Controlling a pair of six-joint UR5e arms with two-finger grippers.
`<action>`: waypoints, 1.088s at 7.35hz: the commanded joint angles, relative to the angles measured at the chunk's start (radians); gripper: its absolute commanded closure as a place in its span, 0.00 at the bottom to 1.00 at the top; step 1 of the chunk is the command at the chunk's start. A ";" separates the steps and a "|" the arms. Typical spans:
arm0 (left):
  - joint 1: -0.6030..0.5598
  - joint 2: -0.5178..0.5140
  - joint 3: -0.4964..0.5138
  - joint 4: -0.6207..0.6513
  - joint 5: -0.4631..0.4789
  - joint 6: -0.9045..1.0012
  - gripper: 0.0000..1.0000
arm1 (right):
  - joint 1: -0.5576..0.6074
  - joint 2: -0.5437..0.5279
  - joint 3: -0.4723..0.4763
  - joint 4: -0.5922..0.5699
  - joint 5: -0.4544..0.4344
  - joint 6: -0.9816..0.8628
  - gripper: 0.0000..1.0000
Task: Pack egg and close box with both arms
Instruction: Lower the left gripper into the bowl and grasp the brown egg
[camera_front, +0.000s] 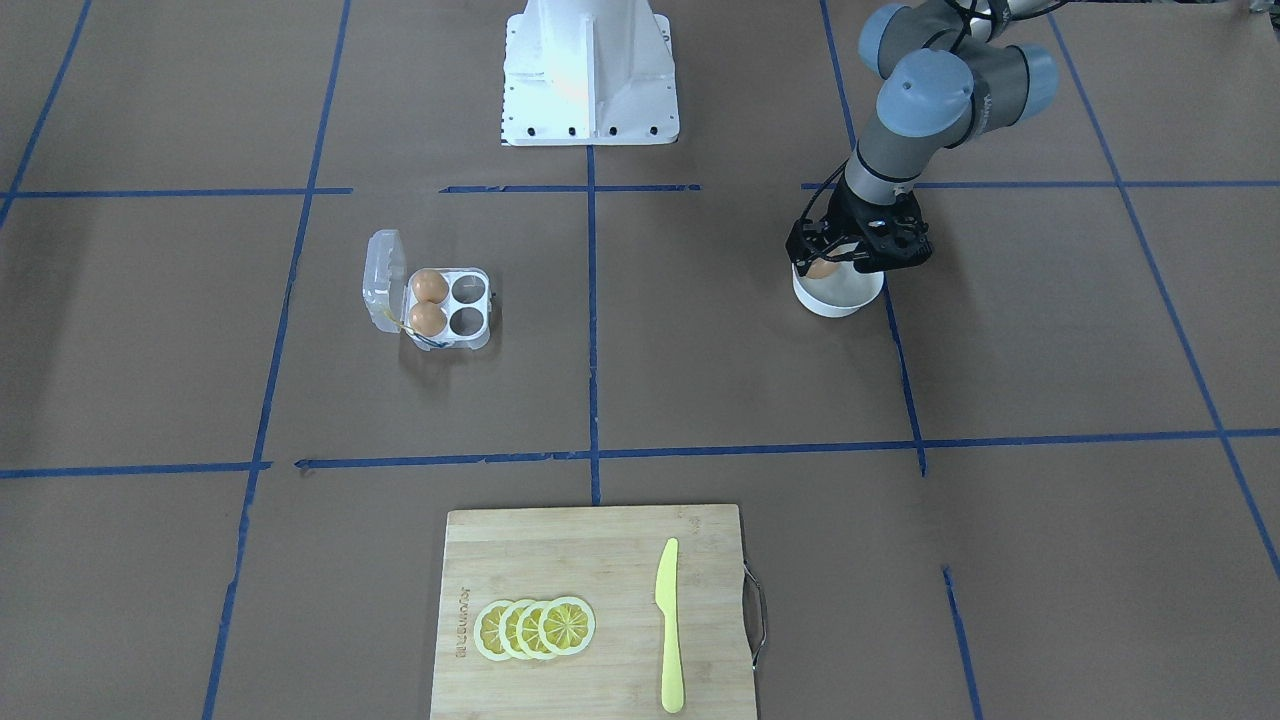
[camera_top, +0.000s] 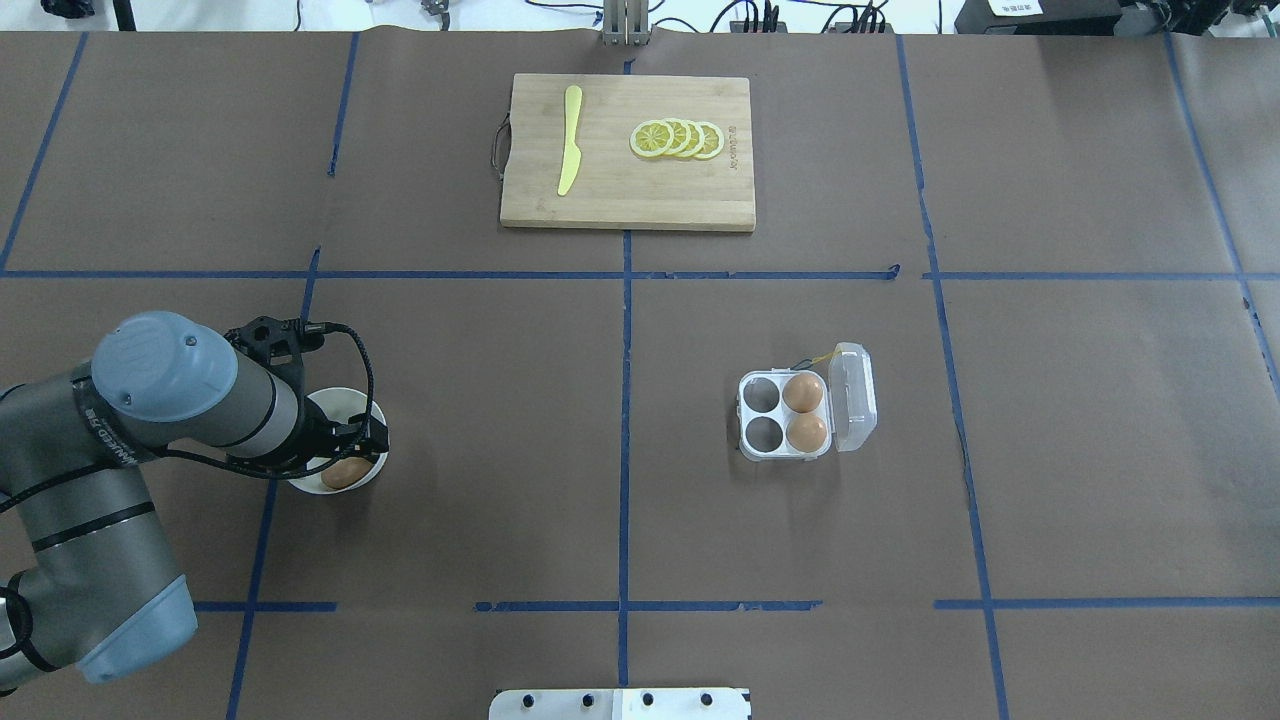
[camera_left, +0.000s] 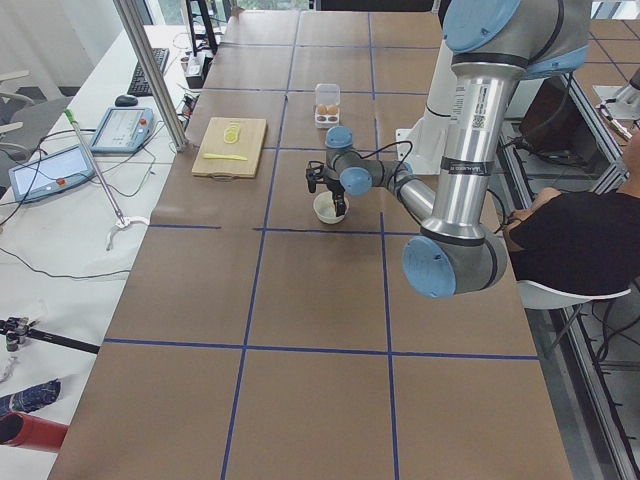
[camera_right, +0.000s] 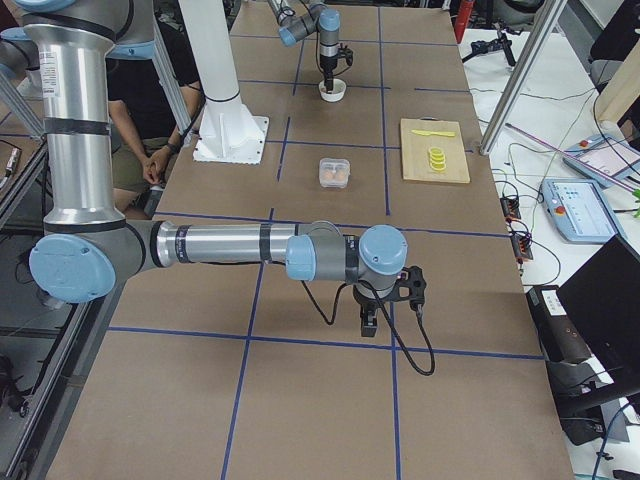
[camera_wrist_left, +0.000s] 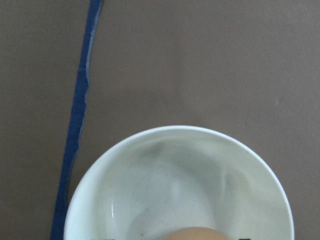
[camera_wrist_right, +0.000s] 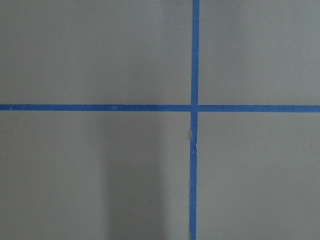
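My left gripper (camera_front: 826, 264) hangs over the round white bowl (camera_front: 838, 298) and is shut on an orange-brown egg (camera_front: 820, 268), held at about rim height. The left wrist view shows the egg's top (camera_wrist_left: 195, 233) at the bottom edge over the bowl's bare inside (camera_wrist_left: 165, 190). The clear box (camera_front: 470, 338) lies open on the other side, its lid (camera_front: 384, 278) folded back. Two eggs (camera_front: 430, 287) fill the cells by the hinge and two cells (camera_front: 466, 305) are bare. My right gripper (camera_right: 385, 305) shows only in the exterior right view, high over bare table; I cannot tell its state.
A wooden cutting board (camera_front: 590, 560) with lemon slices (camera_front: 535, 628) and a yellow knife (camera_front: 668, 625) lies at the operators' edge. The white pedestal (camera_front: 590, 70) stands at the robot's edge. Blue tape lines cross the brown table.
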 joint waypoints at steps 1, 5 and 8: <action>0.015 0.000 0.000 0.000 0.000 -0.020 0.14 | -0.001 -0.001 0.003 0.001 0.001 0.000 0.00; 0.016 0.000 -0.006 0.001 -0.004 -0.053 0.46 | 0.001 -0.003 0.003 0.000 0.001 0.000 0.00; 0.015 0.000 -0.015 0.014 -0.004 -0.054 0.82 | 0.001 -0.003 0.014 0.000 -0.001 0.002 0.00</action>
